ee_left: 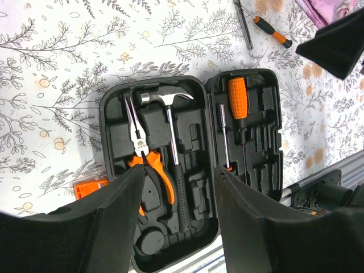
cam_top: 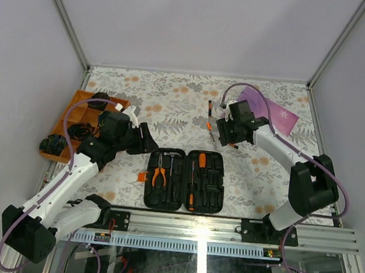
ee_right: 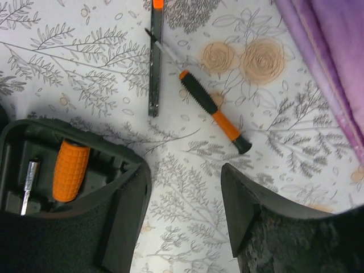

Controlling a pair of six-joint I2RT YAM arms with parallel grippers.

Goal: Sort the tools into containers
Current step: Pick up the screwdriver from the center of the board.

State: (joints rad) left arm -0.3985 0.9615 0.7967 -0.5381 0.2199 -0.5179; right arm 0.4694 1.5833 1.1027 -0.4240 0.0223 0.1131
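Status of left gripper (ee_left: 179, 170): fingers spread apart, nothing held, poised above the open tool case (ee_left: 104, 125). The case half directly ahead of the gap and the left finger holds the pliers (ee_left: 149, 153), orange handles toward the gripper, and the hammer (ee_left: 170, 131), steel head at the far end, black handle running back between the fingers. The half ahead of the right finger holds a fat orange-handled screwdriver (ee_left: 238, 98) and, just beside it, a slim steel driver (ee_left: 224, 132). Status of right gripper (ee_right: 185, 170): fingers likewise apart and empty, above the floral cloth (ee_right: 85, 57). A loose screwdriver (ee_right: 215, 111) with black-and-orange handle lies on the cloth just beyond the gap, angled, outside the case. A dark flat bar (ee_right: 154, 62) lies farther ahead on the left-finger side. A case corner sits under the left finger; a purple sheet (ee_right: 335, 68) lies beyond the right finger
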